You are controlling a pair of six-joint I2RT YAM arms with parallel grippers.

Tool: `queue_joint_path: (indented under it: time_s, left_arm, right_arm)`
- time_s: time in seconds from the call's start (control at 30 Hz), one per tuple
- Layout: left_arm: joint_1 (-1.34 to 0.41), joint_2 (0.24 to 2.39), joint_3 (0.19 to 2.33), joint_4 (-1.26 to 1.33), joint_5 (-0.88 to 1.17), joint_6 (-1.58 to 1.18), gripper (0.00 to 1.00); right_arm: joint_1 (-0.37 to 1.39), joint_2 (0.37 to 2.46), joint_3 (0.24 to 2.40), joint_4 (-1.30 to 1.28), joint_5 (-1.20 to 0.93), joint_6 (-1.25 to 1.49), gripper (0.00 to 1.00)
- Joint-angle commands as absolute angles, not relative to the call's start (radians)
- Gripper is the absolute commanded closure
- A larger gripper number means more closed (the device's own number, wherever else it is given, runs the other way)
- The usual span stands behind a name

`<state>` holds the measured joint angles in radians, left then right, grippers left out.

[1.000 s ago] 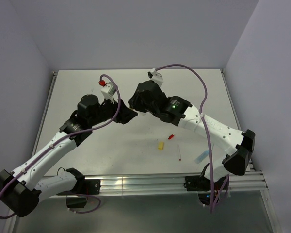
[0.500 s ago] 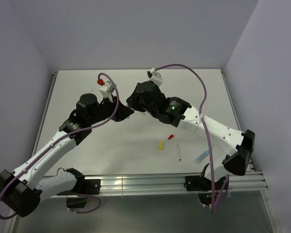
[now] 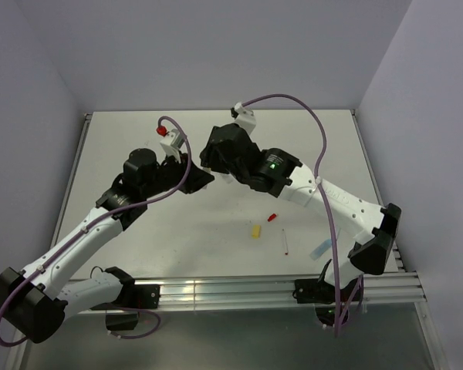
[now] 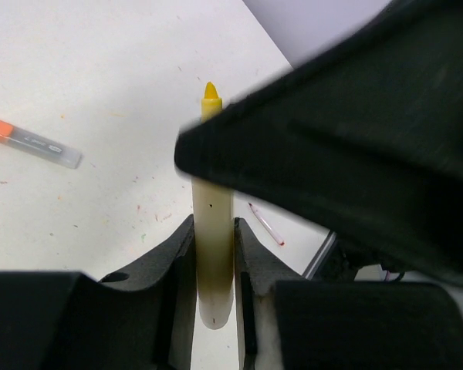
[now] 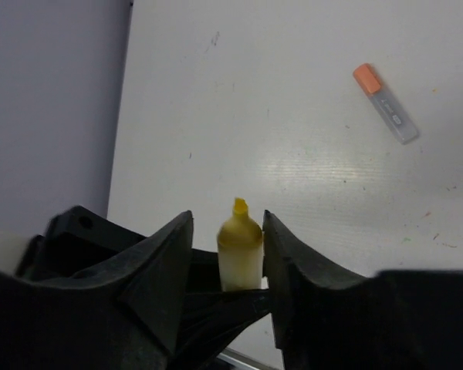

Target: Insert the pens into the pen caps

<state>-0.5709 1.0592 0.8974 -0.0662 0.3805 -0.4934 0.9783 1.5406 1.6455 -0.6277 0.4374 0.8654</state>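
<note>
Nearest the arm bases, a light blue pen (image 3: 321,248), a thin red pen (image 3: 284,241), the yellow cap (image 3: 255,230) and a red cap (image 3: 272,218) lie loose and well apart on the table (image 3: 116,139). None is held, so any low sweep of an arm could scatter them. Mid-table, both arms meet over one yellow pen (image 4: 213,208), held clear above the surface. The left gripper (image 4: 214,239) is clamped on its lower barrel, a finger pressed to each side. The right gripper (image 5: 228,220) stands parted about the pen's shoulder, with a gap showing on one side, so it is judged released. Principal risk: the two heads are crowded together, and if the right fingers drag on the barrel while withdrawing, the pen may tilt or slide in the left grip. A skewed pen would then meet its cap off-axis. Second risk: the grip sits low, leaving a long free length that any knock would lever. As to the pen itself, the barrel is chunky and pale yellowish, smooth and round. It narrows at a shoulder to a bare bright yellow chisel tip. Farther off, an orange-capped pen (image 5: 384,102) lies flat on the table.
</note>
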Motion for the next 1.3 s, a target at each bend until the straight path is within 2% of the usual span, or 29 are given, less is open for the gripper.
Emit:
queue_joint_path:
  time_s: [0.0, 0.07, 0.23, 0.33, 0.5, 0.63, 0.9, 1.27]
  left_arm:
    - [-0.583, 1.074, 0.923, -0.054, 0.429, -0.491, 1.00]
    - [-0.581, 1.075, 0.925, -0.058, 0.433, -0.491, 1.00]
    - [-0.580, 1.069, 0.934, -0.095, 0.338, -0.492, 1.00]
    - [-0.566, 1.065, 0.943, -0.130, 0.261, -0.506, 1.00]
    - [-0.531, 1.031, 0.939, -0.127, 0.245, -0.523, 1.00]
    - [-0.526, 1.031, 0.936, -0.121, 0.253, -0.529, 1.00]
    - [-0.525, 1.037, 0.937, -0.121, 0.258, -0.526, 1.00]
    - [-0.525, 1.042, 0.936, -0.123, 0.265, -0.525, 1.00]
  right_arm:
    - [0.962, 1.496, 1.730, -0.710, 0.557, 0.853, 0.43]
    - [0.944, 1.467, 1.692, -0.718, 0.549, 0.842, 0.38]
    - [0.928, 1.373, 1.553, -0.788, 0.555, 0.883, 0.37]
    - [0.930, 1.304, 1.391, -0.796, 0.511, 0.911, 0.42]
    - [0.930, 1.232, 1.152, -0.786, 0.480, 0.988, 0.53]
    - [0.942, 1.259, 1.005, -0.741, 0.445, 1.052, 0.55]
    - [0.956, 1.385, 0.901, -0.675, 0.434, 1.140, 0.54]
    - [0.956, 1.474, 0.882, -0.632, 0.423, 1.157, 0.49]
